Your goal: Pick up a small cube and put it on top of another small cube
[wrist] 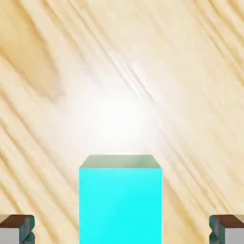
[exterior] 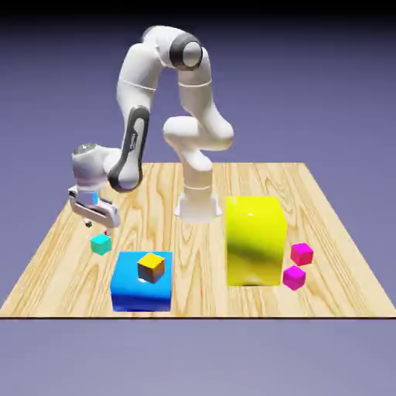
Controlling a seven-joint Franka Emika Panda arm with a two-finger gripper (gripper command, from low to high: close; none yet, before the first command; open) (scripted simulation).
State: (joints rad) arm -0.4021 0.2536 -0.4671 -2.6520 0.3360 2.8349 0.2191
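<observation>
And here is the wooden table [exterior: 197, 298], pale planks with golden-brown grain running over the top, its near edge a thin dark line! Behind and below it spreads a plain blue-violet backdrop [exterior: 332, 93], fading to black along the top. Into this setting leans the white arm [exterior: 141, 77], rising from its base at the table's far side and bending over to the exterior view's left. Down at its end, the gripper [exterior: 97, 229] stands with its jaws wide, nothing between them, poised above the teal cube [exterior: 101, 244]! That little cube sits on the bare wood near the table's left side in the exterior view. From the hand view, a bright white glare washes over the grain just beyond the cube, with a fingertip out to either side, both well apart from it. Across to the orange cube [exterior: 151, 267], perched on top of the large blue block [exterior: 142, 282], its sides in dark shade! Over to the exterior view's right stands the tall yellow block [exterior: 254, 241], glossy on top, with two magenta cubes [exterior: 294, 278] on the wood just beside it.
</observation>
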